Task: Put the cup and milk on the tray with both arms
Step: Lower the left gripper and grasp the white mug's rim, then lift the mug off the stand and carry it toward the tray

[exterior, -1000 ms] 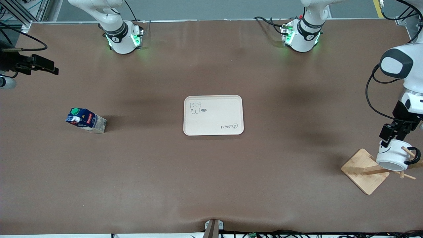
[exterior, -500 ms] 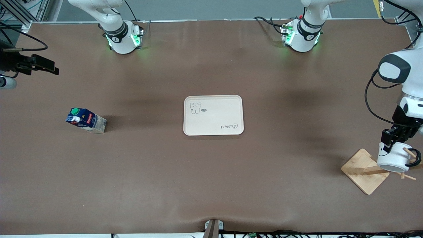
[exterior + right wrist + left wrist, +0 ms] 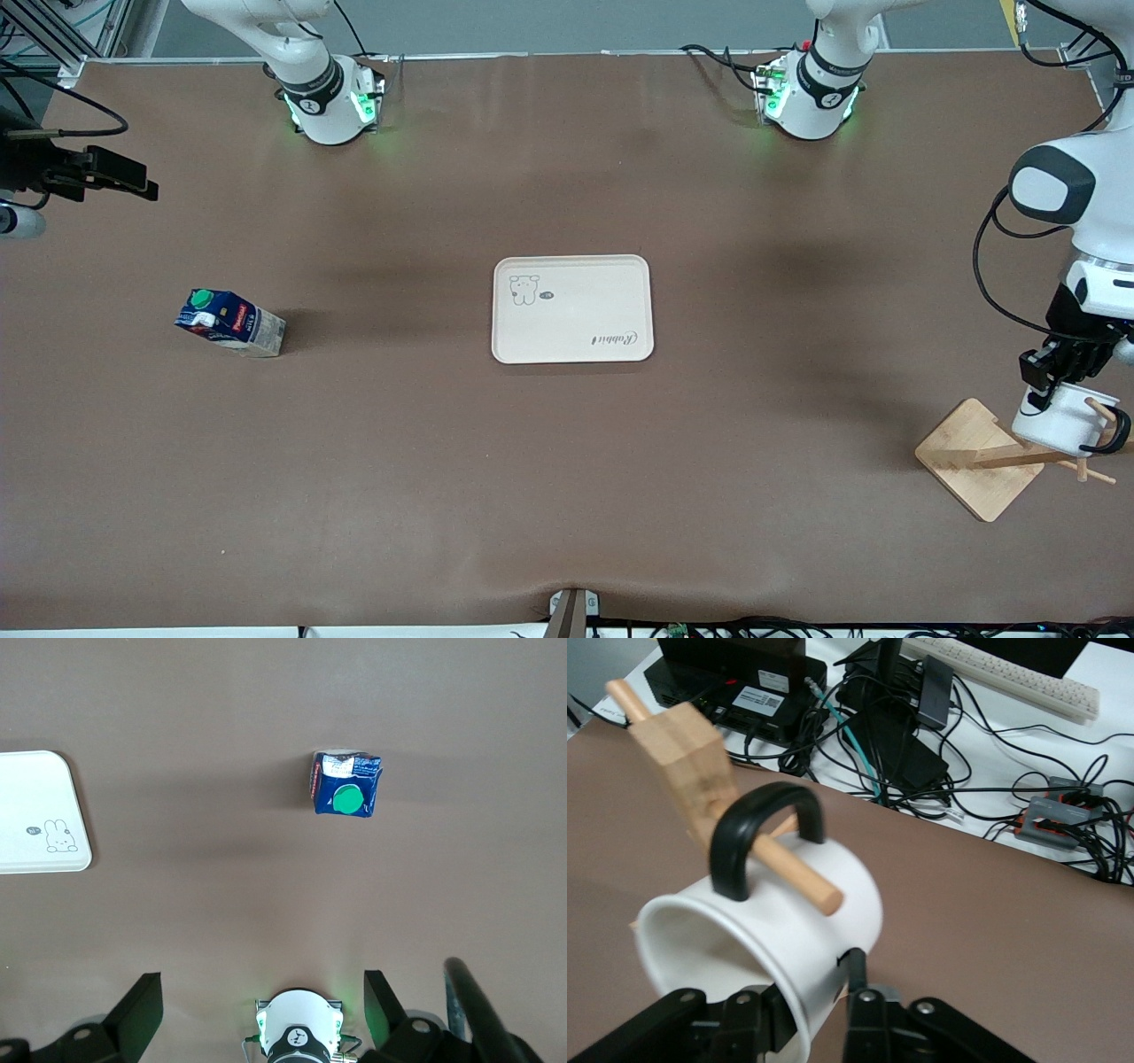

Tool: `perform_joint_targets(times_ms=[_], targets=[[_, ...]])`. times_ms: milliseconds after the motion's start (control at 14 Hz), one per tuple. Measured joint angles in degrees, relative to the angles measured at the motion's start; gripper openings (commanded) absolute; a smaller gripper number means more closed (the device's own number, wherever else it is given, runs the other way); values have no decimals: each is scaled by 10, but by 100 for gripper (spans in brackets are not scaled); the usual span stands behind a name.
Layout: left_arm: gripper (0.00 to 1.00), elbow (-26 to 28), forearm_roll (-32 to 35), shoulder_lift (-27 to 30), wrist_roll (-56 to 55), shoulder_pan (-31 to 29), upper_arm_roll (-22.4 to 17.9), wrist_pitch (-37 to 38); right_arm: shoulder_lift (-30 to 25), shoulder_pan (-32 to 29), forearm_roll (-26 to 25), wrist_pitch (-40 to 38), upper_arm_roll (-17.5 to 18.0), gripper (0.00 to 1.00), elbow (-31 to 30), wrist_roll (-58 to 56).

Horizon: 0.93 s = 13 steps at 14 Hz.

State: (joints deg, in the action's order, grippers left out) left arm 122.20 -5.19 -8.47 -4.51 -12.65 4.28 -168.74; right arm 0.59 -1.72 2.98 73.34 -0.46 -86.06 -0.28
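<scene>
The cup (image 3: 1059, 424), a white mug with a black handle (image 3: 757, 828), hangs by that handle on a peg (image 3: 799, 875) of the wooden rack at the left arm's end of the table. My left gripper (image 3: 1045, 383) (image 3: 819, 1001) is shut on the cup's rim (image 3: 780, 930), one finger inside and one outside. The milk (image 3: 229, 322) (image 3: 346, 784) stands alone toward the right arm's end. The cream tray (image 3: 572, 341) (image 3: 35, 771) lies bare mid-table. My right gripper (image 3: 263, 992) waits open, high over the table between its base and the milk.
The rack's square wooden base (image 3: 970, 461) sits close to the table's edge at the left arm's end, its post (image 3: 691, 762) rising beside the cup. Cables and black boxes (image 3: 904, 718) lie off the table past that edge.
My left gripper has lowered over the cup's rim and shut on it. The cup has tipped slightly on its peg. The right arm, milk and tray have not moved.
</scene>
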Motion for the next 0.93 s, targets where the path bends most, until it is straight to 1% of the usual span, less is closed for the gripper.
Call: perform_joint_targets(times_ms=[429,714,929], targets=[[0,-2,0,1,0,-1,11,-2,0,0,0,0,0,100,0,0],[0,7,0,24,-3,-3,38,4,0,0,0,-1,0,100,0,0],[0,10,0,40,-8,-1,68,43,0,0,0,-1,0,100,0,0]])
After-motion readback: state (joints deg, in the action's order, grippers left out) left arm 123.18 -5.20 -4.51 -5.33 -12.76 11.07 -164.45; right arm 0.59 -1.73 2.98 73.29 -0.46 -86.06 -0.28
